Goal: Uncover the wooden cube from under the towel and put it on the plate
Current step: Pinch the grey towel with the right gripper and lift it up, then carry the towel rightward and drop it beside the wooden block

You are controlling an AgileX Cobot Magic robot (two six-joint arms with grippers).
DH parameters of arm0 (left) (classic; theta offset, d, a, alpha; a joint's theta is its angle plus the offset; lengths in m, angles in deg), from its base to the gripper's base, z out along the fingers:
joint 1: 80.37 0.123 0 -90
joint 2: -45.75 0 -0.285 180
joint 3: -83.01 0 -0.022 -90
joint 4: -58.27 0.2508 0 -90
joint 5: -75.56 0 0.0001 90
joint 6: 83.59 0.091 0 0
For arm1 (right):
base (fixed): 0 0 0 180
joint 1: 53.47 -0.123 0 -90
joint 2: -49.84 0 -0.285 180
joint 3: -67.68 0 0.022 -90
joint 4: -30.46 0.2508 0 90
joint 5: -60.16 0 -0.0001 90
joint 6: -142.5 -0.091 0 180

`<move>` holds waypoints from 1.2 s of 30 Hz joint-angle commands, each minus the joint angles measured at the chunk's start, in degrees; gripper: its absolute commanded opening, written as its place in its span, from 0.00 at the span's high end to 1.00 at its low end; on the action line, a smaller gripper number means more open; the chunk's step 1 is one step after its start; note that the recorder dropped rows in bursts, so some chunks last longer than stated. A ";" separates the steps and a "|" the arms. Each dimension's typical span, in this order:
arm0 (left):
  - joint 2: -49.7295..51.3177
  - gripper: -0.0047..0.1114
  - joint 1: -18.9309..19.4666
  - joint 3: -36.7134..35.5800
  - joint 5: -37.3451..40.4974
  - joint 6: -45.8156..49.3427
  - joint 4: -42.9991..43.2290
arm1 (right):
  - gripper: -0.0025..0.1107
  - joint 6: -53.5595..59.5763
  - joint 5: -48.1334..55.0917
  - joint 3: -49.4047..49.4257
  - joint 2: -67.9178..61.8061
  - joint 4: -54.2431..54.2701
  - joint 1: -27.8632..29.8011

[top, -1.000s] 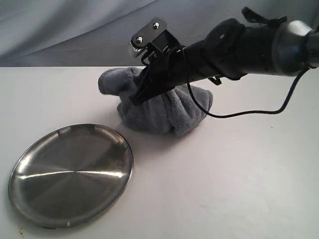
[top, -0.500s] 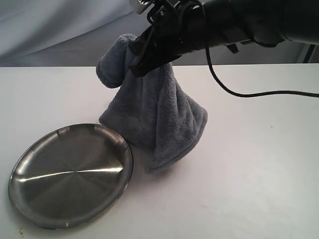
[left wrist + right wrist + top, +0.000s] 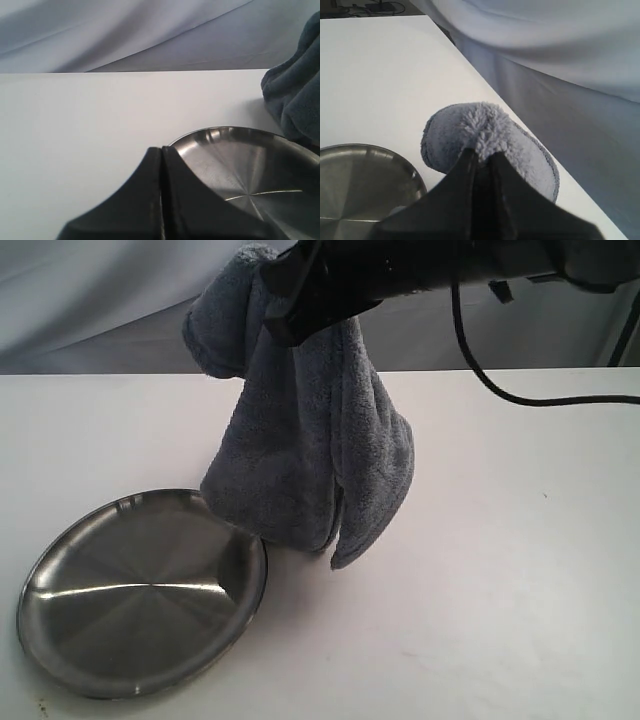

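Note:
The dark-grey towel point(image 3: 310, 440) hangs in the air above the white table, its lower edge just off the surface beside the plate's far right rim. My right gripper point(image 3: 285, 315) is shut on the towel's top fold; in the right wrist view the jaws point(image 3: 482, 157) pinch the fluffy towel point(image 3: 485, 130). The steel plate point(image 3: 140, 590) lies empty at the front left. No wooden cube shows in any view; the hanging towel hides the spot behind it. My left gripper point(image 3: 161, 150) is shut and empty, just short of the plate's rim point(image 3: 210, 134); the exterior view does not show it.
The white table point(image 3: 500, 590) stretches to the right of the towel and in front of it. A grey cloth backdrop point(image 3: 100, 300) hangs behind the table. The right arm's black cable point(image 3: 520, 398) loops above the table's back right.
My right gripper has risen steadily with the towel, from a heap on the table to hanging free. The plate has not moved.

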 commanded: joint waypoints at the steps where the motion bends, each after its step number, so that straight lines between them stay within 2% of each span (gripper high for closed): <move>1: -0.20 0.96 -0.17 -0.20 -0.47 -0.23 0.01 | 0.98 -0.17 -3.15 -0.12 1.57 0.28 -0.03; 17: -0.20 0.96 -0.17 -0.20 -0.47 -0.35 0.01 | 0.98 -0.29 -11.47 -0.12 7.65 0.28 -0.03; 36: -0.20 0.96 -0.17 -0.20 -0.47 -0.25 0.01 | 0.98 -0.29 -8.10 -0.12 17.55 2.55 -0.03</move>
